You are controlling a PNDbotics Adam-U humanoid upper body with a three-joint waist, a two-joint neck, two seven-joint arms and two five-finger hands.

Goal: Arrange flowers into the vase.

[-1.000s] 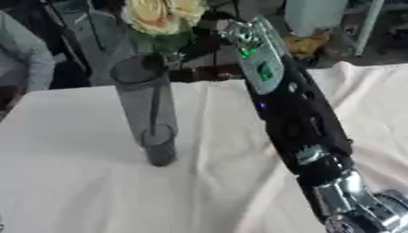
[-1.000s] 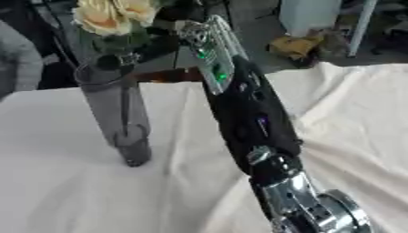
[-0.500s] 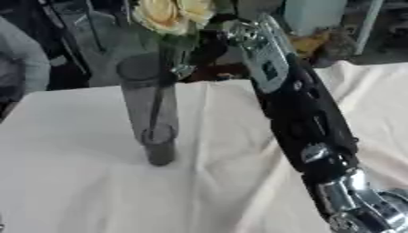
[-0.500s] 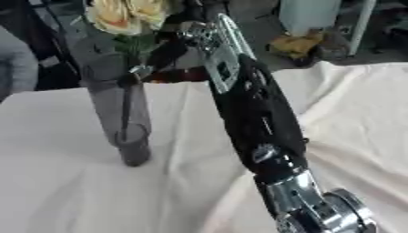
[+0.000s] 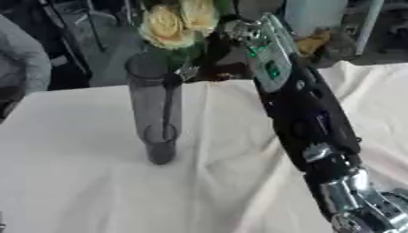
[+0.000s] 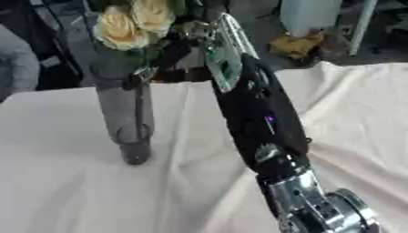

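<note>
A tall dark see-through vase stands upright on the white cloth. Pale yellow roses with green leaves hang just above its rim, and a thin stem runs down inside the tube. My right arm reaches from the lower right up to the top middle. Its right hand is at the vase's rim, right of the blooms, with fingers curled on the stems below the blooms. One silver fingertip touches the rim. The left hand does not show.
The white cloth covers the table, with creases at the right. Past the far edge are dark chair frames, a yellow object and a grey sleeve at the left.
The roses and my right hand have shifted a little to the right over the vase, and the stem now shows deeper inside the tube. The vase's top has tipped to the right, while its base has stayed put.
</note>
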